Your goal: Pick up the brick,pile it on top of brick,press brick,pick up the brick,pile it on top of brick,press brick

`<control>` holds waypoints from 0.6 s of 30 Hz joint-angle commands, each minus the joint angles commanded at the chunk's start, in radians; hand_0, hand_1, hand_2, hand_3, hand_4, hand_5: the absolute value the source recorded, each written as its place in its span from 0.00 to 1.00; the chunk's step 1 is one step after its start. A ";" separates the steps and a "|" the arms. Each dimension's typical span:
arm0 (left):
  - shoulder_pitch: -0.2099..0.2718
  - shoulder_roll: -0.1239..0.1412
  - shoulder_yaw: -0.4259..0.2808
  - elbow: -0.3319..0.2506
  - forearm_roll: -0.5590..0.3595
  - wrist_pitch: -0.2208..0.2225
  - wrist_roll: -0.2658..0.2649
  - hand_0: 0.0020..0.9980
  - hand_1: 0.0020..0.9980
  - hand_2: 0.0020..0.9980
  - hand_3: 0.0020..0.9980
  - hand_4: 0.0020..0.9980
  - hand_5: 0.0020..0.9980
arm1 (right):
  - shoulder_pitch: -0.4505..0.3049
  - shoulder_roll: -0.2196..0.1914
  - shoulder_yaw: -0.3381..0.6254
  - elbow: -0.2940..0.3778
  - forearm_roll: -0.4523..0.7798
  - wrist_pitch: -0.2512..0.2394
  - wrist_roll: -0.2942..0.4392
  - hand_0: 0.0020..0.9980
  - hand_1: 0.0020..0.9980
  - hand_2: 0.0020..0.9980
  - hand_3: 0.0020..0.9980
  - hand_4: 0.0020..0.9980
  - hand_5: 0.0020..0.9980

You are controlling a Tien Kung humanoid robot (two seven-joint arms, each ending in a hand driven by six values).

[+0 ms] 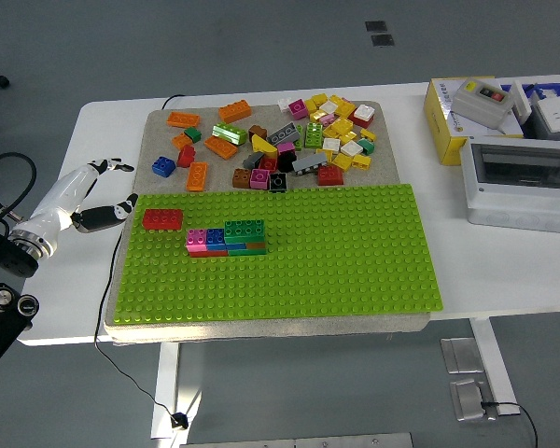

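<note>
Bricks already joined form one small plastic stack (228,238) on the left part of the bright green studded baseplate (355,252): in its top layer I count one longer green brick, and one layer lower one pink square brick and one blue square brick, sitting on a lower layer whose pieces I cannot count. One red rectangular brick (162,219) sits alone on the baseplate just left of and slightly farther than the stack, apart from it. The loose heap of mixed plastic bricks (303,140) lies on the grey felt mat (159,121) beyond the baseplate, too jumbled on the right for an exact count; at the left of it I count five orange bricks, one blue square brick and one small green one. My left hand (93,198), white with black fingertips, hangs over the white table (504,266) just left of the baseplate, near the red brick but not touching it, fingers loosely spread and grasping nothing. At the far right of the table stand one yellow box (448,117) and one grey enclosure with a clear lid (521,185)
</note>
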 joint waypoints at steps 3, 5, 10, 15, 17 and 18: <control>0.002 -0.017 0.002 0.009 0.000 -0.001 -0.014 0.98 0.94 0.94 0.79 0.61 0.29 | 0.001 0.003 -0.001 0.000 -0.006 0.001 0.001 0.71 0.66 0.62 0.80 0.64 1.00; -0.007 -0.021 0.021 0.024 0.004 0.000 -0.027 0.98 0.94 0.94 0.79 0.61 0.29 | 0.002 0.004 -0.007 0.000 -0.004 0.002 0.003 0.71 0.66 0.62 0.80 0.64 1.00; -0.054 -0.025 0.093 0.081 0.036 0.011 -0.072 0.98 0.94 0.95 0.80 0.61 0.22 | 0.004 0.002 -0.010 0.000 -0.003 0.005 0.008 0.71 0.66 0.62 0.79 0.64 1.00; -0.065 -0.044 0.082 0.099 0.057 0.013 -0.093 0.99 0.96 0.96 0.84 0.58 0.09 | 0.007 0.001 -0.010 0.000 -0.011 0.008 0.009 0.71 0.65 0.62 0.79 0.64 1.00; -0.039 -0.063 0.040 0.096 0.023 0.024 -0.113 0.99 0.96 0.96 0.84 0.58 0.09 | 0.008 0.000 -0.006 0.000 -0.016 0.009 0.012 0.71 0.65 0.62 0.79 0.64 1.00; -0.025 -0.074 0.017 0.093 0.001 0.032 -0.125 0.99 0.96 0.96 0.84 0.58 0.09 | 0.008 0.000 -0.005 0.000 -0.017 0.008 0.013 0.71 0.65 0.62 0.79 0.64 1.00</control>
